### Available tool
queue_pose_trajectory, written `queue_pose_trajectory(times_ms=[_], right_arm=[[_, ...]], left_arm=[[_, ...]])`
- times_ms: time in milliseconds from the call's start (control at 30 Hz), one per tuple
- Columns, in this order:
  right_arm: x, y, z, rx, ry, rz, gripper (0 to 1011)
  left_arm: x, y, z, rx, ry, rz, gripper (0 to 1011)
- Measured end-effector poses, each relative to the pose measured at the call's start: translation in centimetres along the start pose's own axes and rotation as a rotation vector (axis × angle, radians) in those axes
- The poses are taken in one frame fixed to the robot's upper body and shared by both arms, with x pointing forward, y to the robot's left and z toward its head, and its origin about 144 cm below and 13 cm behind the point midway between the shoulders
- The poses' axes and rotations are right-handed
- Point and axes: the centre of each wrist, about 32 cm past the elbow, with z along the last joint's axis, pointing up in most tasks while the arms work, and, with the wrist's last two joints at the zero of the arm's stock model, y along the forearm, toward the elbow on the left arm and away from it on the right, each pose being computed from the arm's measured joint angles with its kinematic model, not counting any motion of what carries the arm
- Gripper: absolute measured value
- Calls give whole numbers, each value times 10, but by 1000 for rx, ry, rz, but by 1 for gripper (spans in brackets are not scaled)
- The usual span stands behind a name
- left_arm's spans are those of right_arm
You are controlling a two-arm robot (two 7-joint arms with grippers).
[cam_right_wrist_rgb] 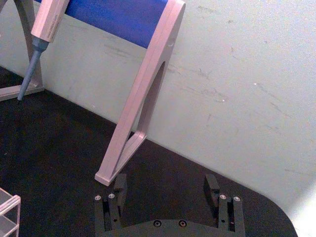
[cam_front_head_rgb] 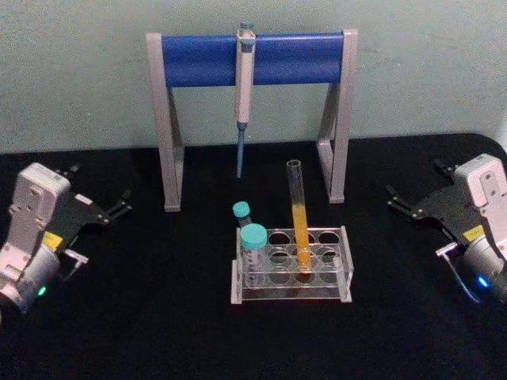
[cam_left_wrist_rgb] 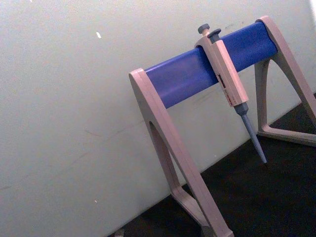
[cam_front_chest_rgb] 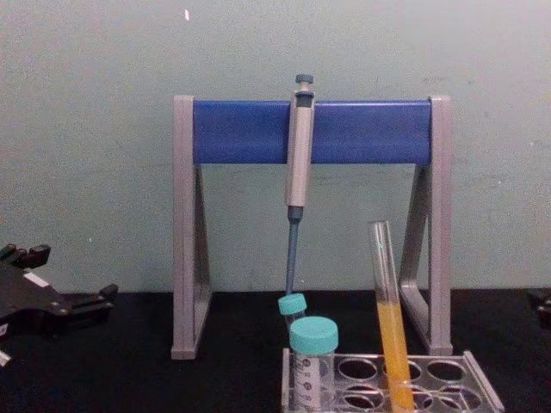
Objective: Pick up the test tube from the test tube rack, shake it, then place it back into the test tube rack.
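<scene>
The test tube (cam_front_head_rgb: 300, 215) stands upright in a middle hole of the test tube rack (cam_front_head_rgb: 269, 293), with orange-yellow liquid in its lower half. The chest view has the same tube (cam_front_chest_rgb: 392, 331) rising from the rack (cam_front_chest_rgb: 482, 389). My left gripper (cam_front_head_rgb: 101, 188) rests open over the black table far to the rack's left, also seen low in the chest view (cam_front_chest_rgb: 73, 274). Far to the rack's right my right gripper (cam_front_head_rgb: 413, 178) is open and holds nothing. In its wrist view the two fingers (cam_right_wrist_rgb: 166, 186) stand wide apart, and a corner of the rack (cam_right_wrist_rgb: 7, 210) shows.
Two teal-capped tubes (cam_front_head_rgb: 253, 237) (cam_front_head_rgb: 242, 210) stand in the rack's left end. Behind the rack a blue-barred grey stand (cam_front_head_rgb: 253, 59) holds a hanging grey pipette (cam_front_head_rgb: 244, 87). The black table (cam_front_head_rgb: 142, 317) ends at a pale wall behind.
</scene>
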Motion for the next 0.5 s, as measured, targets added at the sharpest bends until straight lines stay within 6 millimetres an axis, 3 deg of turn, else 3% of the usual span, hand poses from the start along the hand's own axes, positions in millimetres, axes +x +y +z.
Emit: queue_pose_trajectory(times_ms=[500], right_arm=[[0,0,0,0,0,0,1000]], left_arm=[[0,0,0,0,0,0,1001]])
